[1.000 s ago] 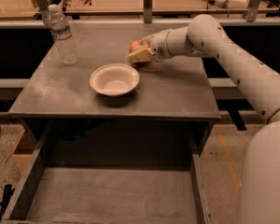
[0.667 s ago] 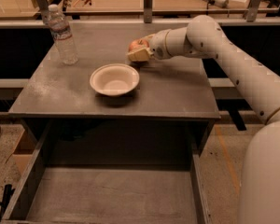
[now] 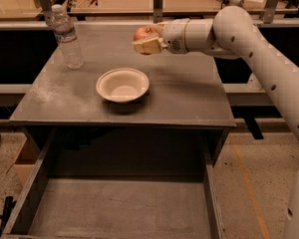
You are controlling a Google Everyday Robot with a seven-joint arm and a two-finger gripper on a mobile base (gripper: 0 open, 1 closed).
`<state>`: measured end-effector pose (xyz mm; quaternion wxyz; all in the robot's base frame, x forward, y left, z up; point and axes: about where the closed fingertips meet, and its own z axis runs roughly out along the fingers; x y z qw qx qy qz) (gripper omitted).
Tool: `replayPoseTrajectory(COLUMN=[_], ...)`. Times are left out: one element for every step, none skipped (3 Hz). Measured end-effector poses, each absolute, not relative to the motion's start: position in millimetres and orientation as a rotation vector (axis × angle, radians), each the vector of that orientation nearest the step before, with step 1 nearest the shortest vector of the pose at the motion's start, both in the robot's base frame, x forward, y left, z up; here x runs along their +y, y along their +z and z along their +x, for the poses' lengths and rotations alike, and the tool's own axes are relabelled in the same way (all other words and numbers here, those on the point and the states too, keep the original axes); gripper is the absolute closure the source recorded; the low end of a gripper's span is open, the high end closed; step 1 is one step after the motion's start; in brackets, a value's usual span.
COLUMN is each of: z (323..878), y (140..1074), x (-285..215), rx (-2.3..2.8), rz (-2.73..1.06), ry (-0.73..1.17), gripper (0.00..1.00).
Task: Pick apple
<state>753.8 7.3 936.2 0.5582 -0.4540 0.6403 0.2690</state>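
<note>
We see the gripper (image 3: 145, 39) above the worktop (image 3: 189, 98) near its back edge, fingers closed on the apple (image 3: 143, 32), held clear of the surface.

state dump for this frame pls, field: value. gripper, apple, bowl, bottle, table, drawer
gripper: shut on the apple, above the far middle of the table, beyond the bowl
apple: red, held in the gripper, appears lifted off the tabletop
bowl: cream, upright, mid-table, apart from the gripper
water bottle: upright, cap on, far-left corner of the table
table: grey top, carries bowl and water bottle
drawer: pulled open below the table's front edge
</note>
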Motion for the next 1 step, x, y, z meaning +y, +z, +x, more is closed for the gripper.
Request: replayPoseTrajectory(z=[751.2], y=[937.8], x=[11.6], rx=[1.501], rz=[-1.076], ry=[0.646], gripper=[1.0])
